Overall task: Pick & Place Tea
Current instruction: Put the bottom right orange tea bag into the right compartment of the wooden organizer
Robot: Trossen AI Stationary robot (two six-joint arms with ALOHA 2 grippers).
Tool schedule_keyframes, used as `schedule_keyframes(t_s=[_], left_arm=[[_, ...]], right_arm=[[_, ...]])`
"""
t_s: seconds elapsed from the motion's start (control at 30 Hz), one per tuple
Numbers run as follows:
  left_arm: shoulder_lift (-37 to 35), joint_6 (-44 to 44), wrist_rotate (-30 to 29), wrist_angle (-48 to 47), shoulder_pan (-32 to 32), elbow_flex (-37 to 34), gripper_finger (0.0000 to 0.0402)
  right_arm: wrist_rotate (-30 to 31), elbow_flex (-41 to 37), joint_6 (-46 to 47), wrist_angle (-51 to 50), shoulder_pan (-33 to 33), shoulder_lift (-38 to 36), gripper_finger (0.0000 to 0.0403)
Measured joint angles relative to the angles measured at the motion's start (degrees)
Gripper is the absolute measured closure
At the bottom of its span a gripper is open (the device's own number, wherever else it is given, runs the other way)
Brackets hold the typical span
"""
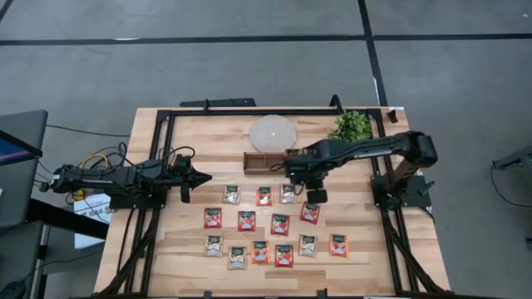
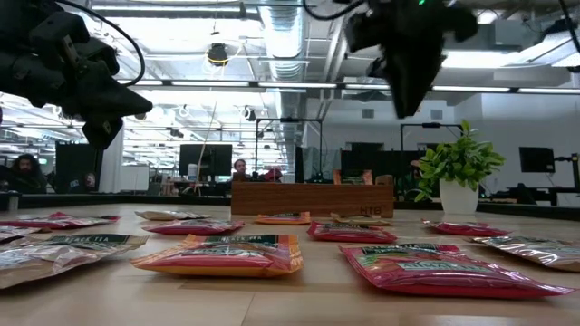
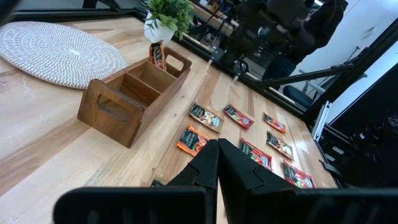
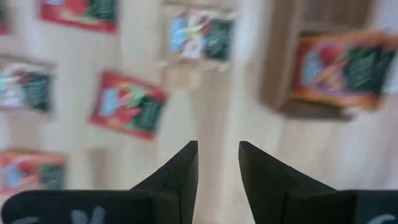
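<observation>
Several flat tea sachets, red ones (image 1: pixel 247 220) and pale ones (image 1: pixel 232 194), lie in rows on the wooden table. One orange sachet (image 4: pixel 342 68) sits in the end compartment of the brown wooden tray (image 1: pixel 264 162), leaning against its wall (image 3: pixel 157 55). My right gripper (image 4: pixel 217 149) hangs above the table just beside that end of the tray (image 1: pixel 296 172), pointing down, open, with nothing between its fingers. My left gripper (image 3: pixel 217 155) waits shut at the table's left side (image 1: pixel 199 176), clear of everything.
A round woven mat (image 1: pixel 273 133) lies behind the tray, and a small potted plant (image 1: pixel 352 124) stands at the far right. A black frame (image 1: pixel 166 116) runs around the table's edges. Bare wood lies between the tray and the first row of sachets.
</observation>
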Motion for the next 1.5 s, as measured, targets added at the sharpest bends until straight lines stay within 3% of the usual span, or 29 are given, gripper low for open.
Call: schedule_keyframes(t_s=[0.3, 0.5, 0.93, 1.5], left_arm=[[0.0, 0.0, 0.0, 0.0, 0.0, 0.0, 0.0401], [0.0, 0.0, 0.0, -0.1, 0.0, 0.0, 0.0401], [0.0, 0.0, 0.0, -0.2, 0.0, 0.0, 0.0401], [0.0, 0.0, 0.0, -0.1, 0.0, 0.0, 0.0401]], right_arm=[[-9.3, -15.7, 11.1, -0.3, 5.7, -9.6, 0.0294], [-11.4, -23.3, 21.0, 7.4, 13.3, -12.5, 0.0294], [-10.4, -24.5, 29.1, 17.1, 26.3, -9.9, 0.0294], [-9.1, -27.5, 34.4, 23.0, 30.7, -2.4, 0.0295]])
